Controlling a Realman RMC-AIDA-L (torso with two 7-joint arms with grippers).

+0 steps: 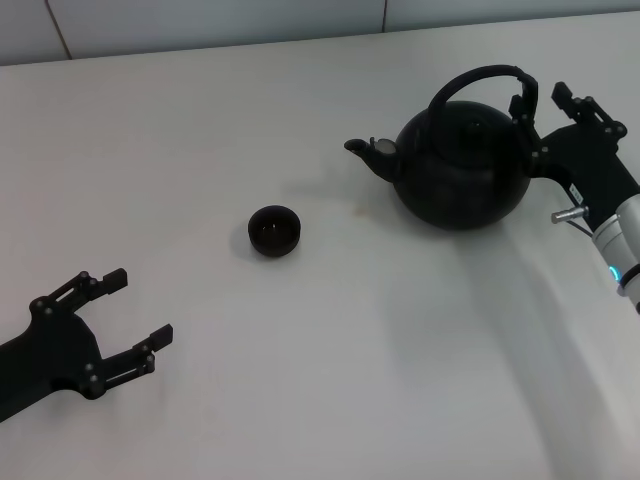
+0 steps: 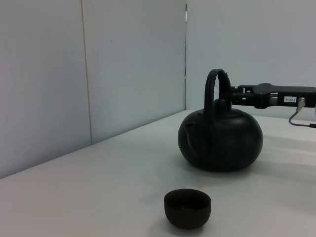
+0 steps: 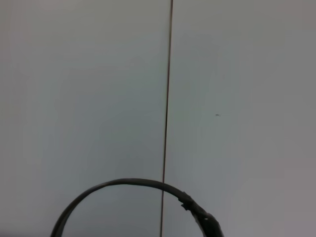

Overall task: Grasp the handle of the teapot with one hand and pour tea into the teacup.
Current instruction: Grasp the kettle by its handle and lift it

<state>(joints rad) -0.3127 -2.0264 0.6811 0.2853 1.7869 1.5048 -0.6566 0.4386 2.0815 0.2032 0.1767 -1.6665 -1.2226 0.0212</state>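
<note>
The matte-black teapot stands upright at the right of the white table, its spout pointing left. Its arched handle loops over the lid; it also shows in the left wrist view and the right wrist view. The small dark teacup sits left of the spout, apart from the pot, and also shows in the left wrist view. My right gripper is open at the handle's right end, one finger against it. My left gripper is open and empty at the table's lower left.
A pale panelled wall runs along the table's far edge, close behind the teapot. The right arm's silver wrist lies at the right edge of the table. Bare tabletop lies between the cup and my left gripper.
</note>
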